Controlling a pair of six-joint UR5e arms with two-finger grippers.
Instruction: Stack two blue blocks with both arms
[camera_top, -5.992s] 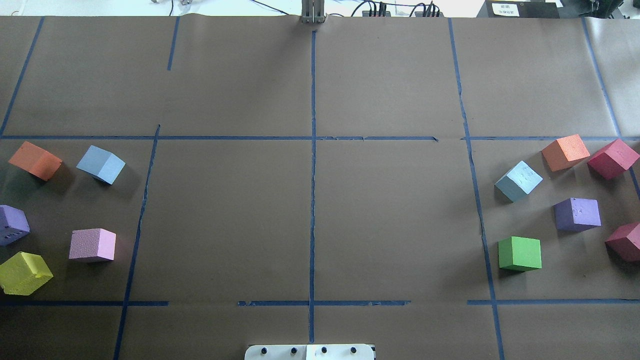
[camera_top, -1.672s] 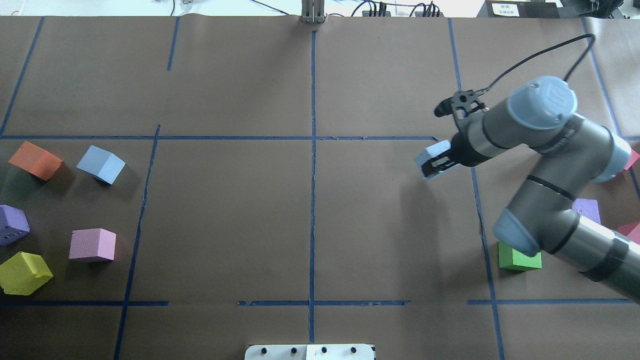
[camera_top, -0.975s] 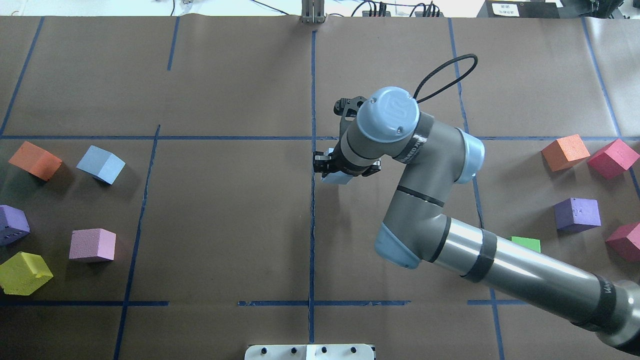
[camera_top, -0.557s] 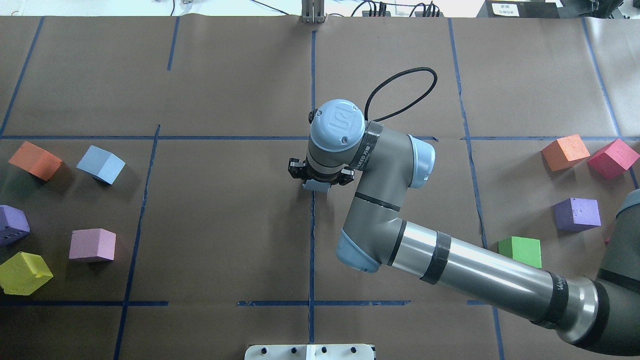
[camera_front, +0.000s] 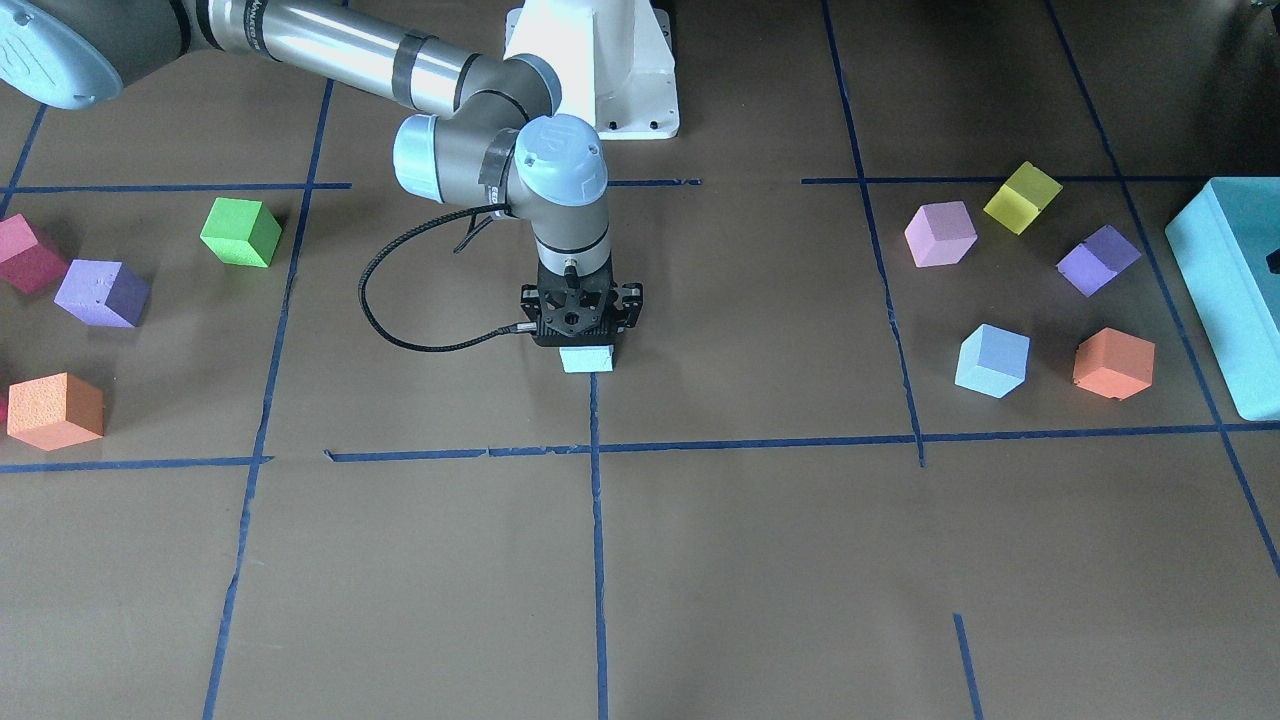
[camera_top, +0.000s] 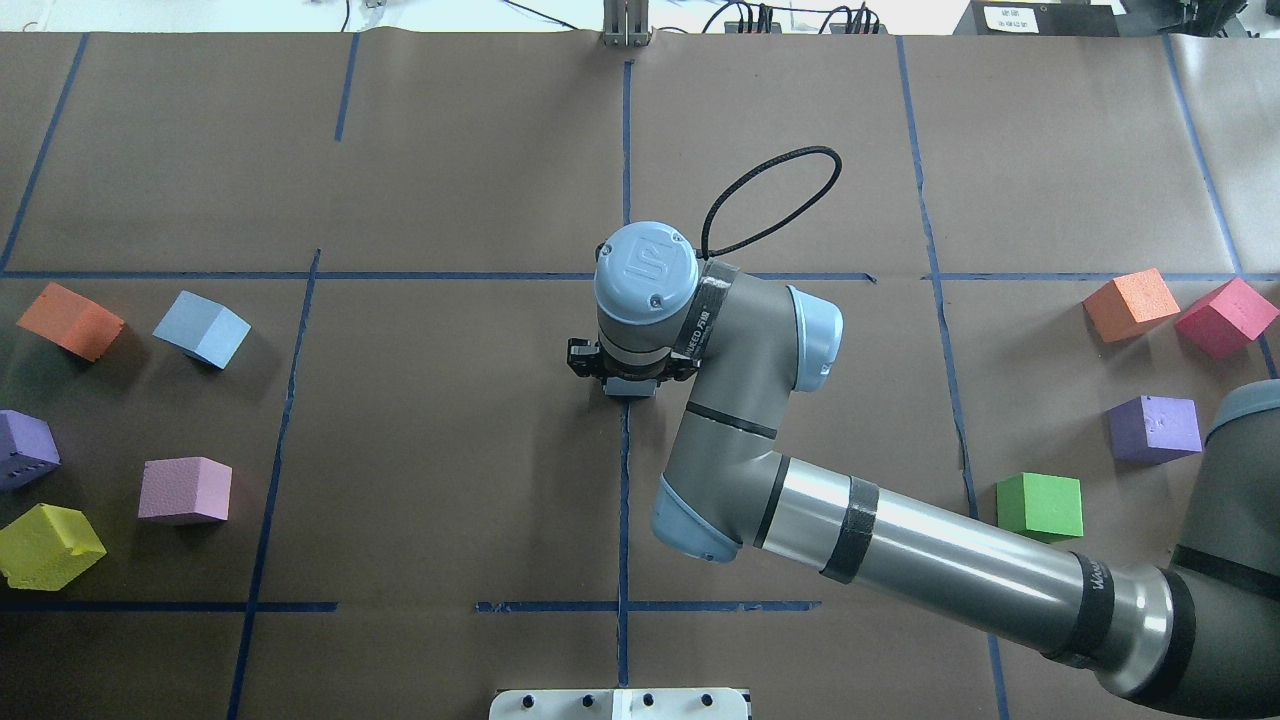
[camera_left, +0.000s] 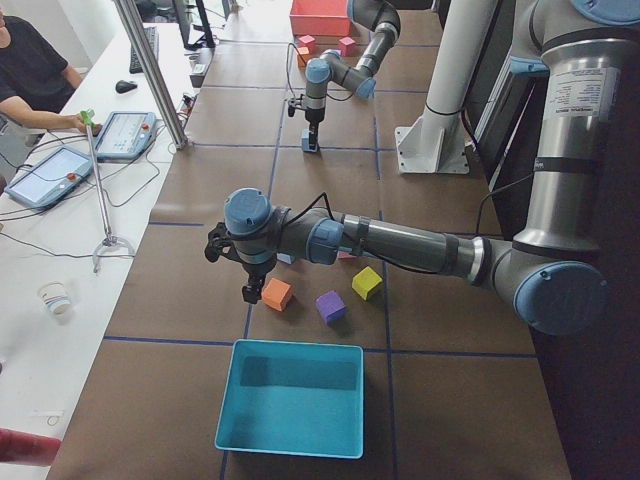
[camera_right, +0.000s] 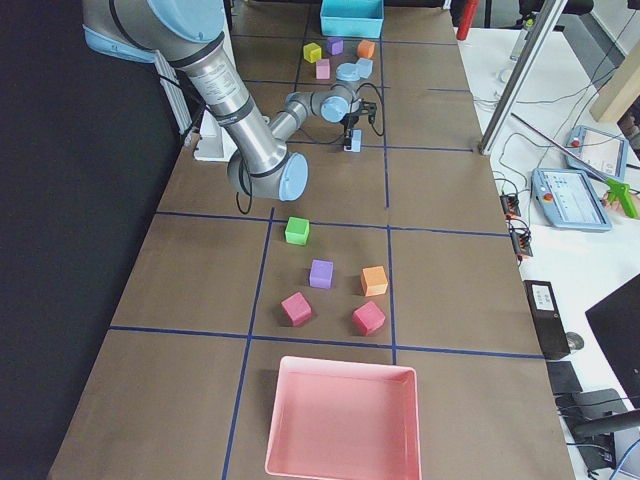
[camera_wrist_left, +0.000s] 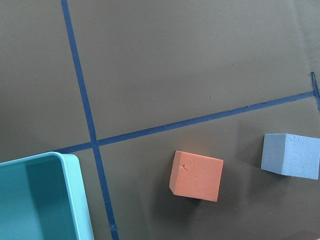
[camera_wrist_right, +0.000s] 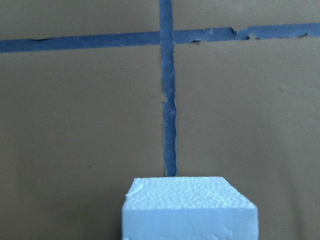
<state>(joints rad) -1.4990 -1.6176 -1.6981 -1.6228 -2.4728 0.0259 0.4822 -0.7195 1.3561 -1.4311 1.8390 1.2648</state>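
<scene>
My right gripper (camera_front: 585, 335) points straight down at the table's middle, opening to let go of a pale blue block (camera_front: 586, 359) at the centre tape line. I cannot tell if the block touches the paper. The block fills the bottom of the right wrist view (camera_wrist_right: 190, 207) and is mostly hidden under the wrist in the overhead view (camera_top: 630, 388). The second blue block (camera_top: 202, 328) lies at the left side, also in the left wrist view (camera_wrist_left: 290, 155). My left gripper (camera_left: 250, 293) hangs beside an orange cube (camera_left: 277, 294); I cannot tell if it is open.
Orange (camera_top: 70, 320), purple, pink (camera_top: 185, 490) and yellow cubes lie around the left blue block. Orange, crimson, purple (camera_top: 1155, 428) and green (camera_top: 1040, 506) cubes lie at the right. A teal box (camera_front: 1225, 290) stands past the left cubes, a pink tray (camera_right: 345, 420) past the right ones.
My right arm came in, took the blue block from the right group and carried it left to the centre tape line, then lowered it. The left cubes have not moved.
</scene>
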